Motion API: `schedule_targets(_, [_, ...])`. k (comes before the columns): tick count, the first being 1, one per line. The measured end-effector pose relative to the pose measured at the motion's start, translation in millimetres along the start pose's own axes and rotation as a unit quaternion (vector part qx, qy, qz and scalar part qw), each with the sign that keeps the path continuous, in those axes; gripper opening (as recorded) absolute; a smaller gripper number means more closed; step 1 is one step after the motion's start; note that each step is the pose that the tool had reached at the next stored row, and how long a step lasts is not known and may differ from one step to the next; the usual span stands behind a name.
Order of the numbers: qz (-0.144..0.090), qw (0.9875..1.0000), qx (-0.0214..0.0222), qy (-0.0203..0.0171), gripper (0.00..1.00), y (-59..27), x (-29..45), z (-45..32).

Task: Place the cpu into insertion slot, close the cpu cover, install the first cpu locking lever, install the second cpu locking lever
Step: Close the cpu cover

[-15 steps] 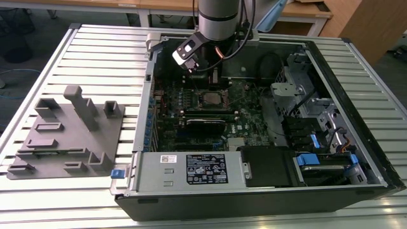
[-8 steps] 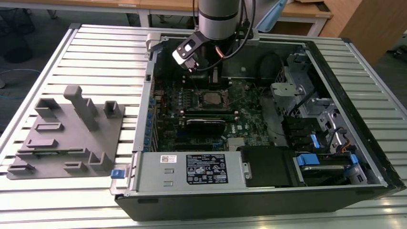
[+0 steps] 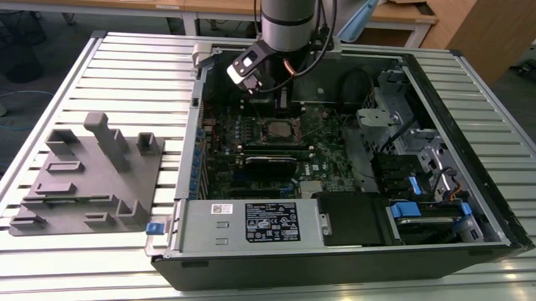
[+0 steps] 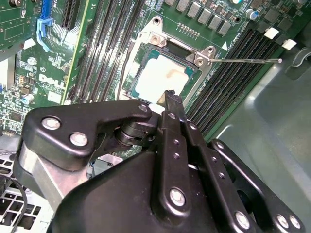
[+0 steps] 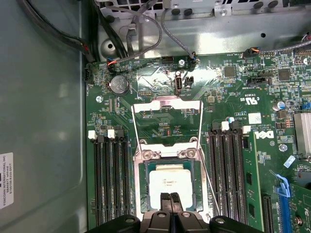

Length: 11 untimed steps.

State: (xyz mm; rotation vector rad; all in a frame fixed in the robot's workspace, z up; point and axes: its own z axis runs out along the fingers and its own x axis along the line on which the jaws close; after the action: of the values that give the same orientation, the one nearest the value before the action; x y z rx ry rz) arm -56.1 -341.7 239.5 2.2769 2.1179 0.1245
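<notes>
Well, the arm (image 3: 285,25) reaches down into the open computer case (image 3: 335,266), which lies on the slatted table (image 3: 125,69). A grey plastic fixture (image 3: 88,175) sits beside the case, toward the exterior view's left. The cpu (image 5: 170,183) is sitting flat in the insertion slot (image 5: 144,187), dull silver top up, with green board all round and long black memory slots (image 5: 109,184) on either side. The cpu cover (image 5: 167,103) isn't down: it stands swung up from its hinge at the socket's edge, and the board shows through its window. In the second wrist view a thin metal lever (image 4: 243,60) sticks out from the socket's corner across the memory slots, unlatched. The gripper (image 5: 170,204) hangs over the edge of the cpu opposite the cover's hinge, its two fingers pressed together with nothing between them; whether the tips actually touch the chip I can't tell
</notes>
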Motion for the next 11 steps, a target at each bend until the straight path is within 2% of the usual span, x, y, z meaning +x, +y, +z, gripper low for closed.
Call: schedule_targets(11, [0.0,1.0,-0.0002,0.0003,0.11,0.6,0.4,-7.9])
